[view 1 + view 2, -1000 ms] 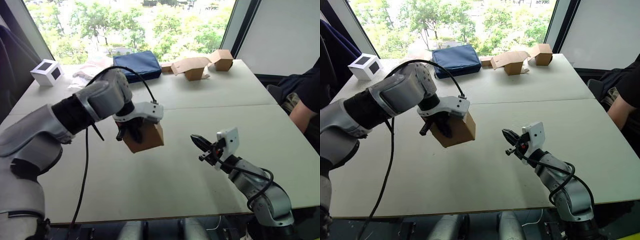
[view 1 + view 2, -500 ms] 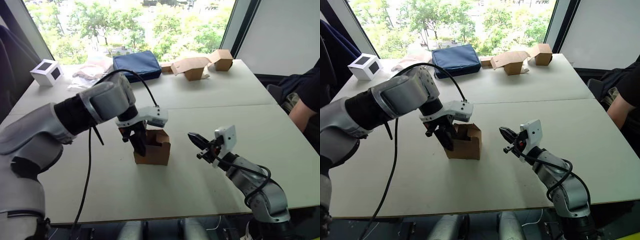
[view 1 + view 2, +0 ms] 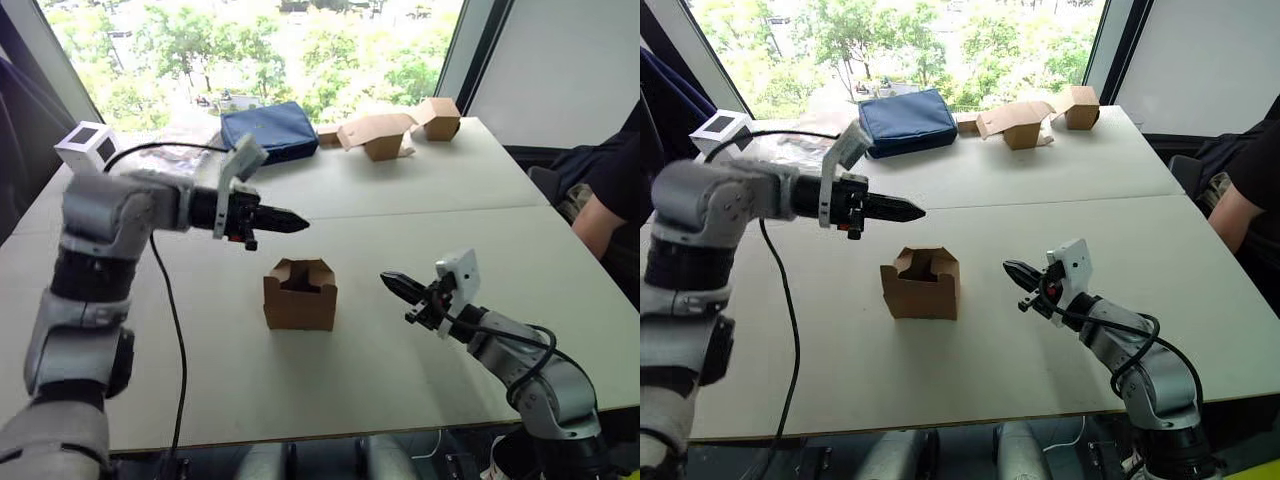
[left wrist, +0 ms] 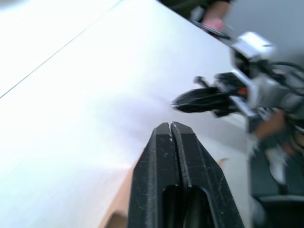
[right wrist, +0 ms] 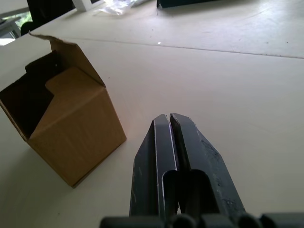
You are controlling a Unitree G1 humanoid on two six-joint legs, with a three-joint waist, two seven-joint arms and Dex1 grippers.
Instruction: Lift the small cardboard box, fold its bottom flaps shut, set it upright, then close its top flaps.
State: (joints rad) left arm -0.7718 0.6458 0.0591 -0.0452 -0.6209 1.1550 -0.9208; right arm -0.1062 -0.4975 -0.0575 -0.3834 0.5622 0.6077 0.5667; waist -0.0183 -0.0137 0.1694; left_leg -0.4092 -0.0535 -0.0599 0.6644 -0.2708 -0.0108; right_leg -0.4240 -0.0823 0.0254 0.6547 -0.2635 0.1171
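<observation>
Both pairs of black fingers are pressed together and holding nothing: the left gripper is hanging in the air above and behind the small cardboard box, and the right gripper is hovering low over the table, just to the box's right and pointing at it. A second ago the left gripper was carrying the box tilted in the air; half a second ago it was setting it down; now it is lifted clear and the box is standing alone near the middle of the table, well apart from the spare boxes at the far edge (those look untouched). That probably means the bottom is folded and the upright step is done. The top flaps are standing open, one rising at the back with the dark inside showing. What is left, I judge, is pushing those flaps down, and either gripper is looking well placed to start.
</observation>
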